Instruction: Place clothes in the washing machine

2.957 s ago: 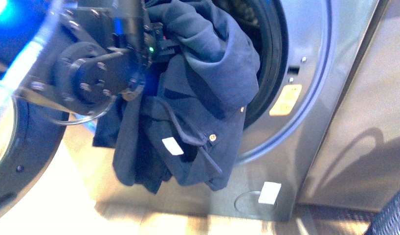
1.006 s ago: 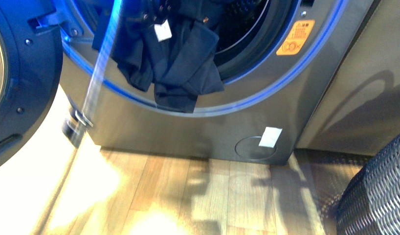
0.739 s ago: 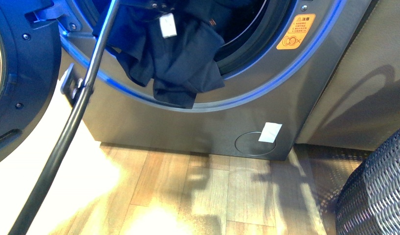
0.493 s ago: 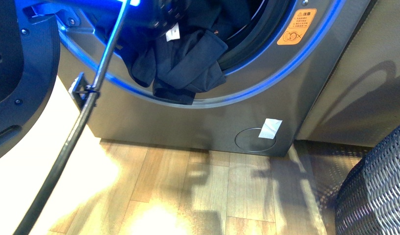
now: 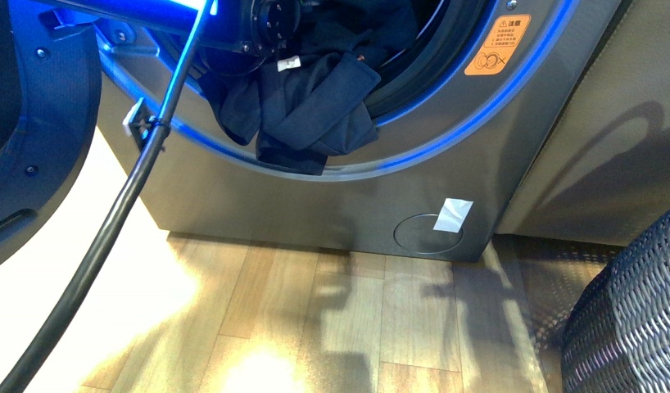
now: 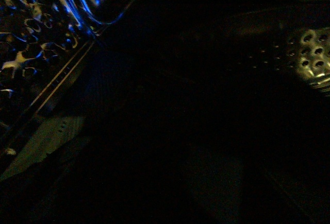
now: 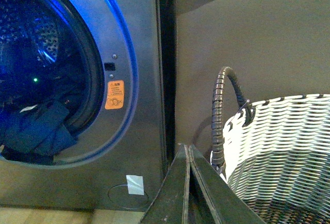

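Clothes (image 5: 311,106) draped over porthole lip, below left end effector (image 5: 270,20).

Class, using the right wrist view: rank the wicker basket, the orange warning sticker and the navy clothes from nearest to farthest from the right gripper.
The right gripper has its fingers pressed together, low in the view.
1. Wicker basket: right beside the gripper, away from the machine.
2. Orange warning sticker: on the washing machine front, beside the porthole.
3. Navy clothes: farthest, draped over the porthole's lower lip.
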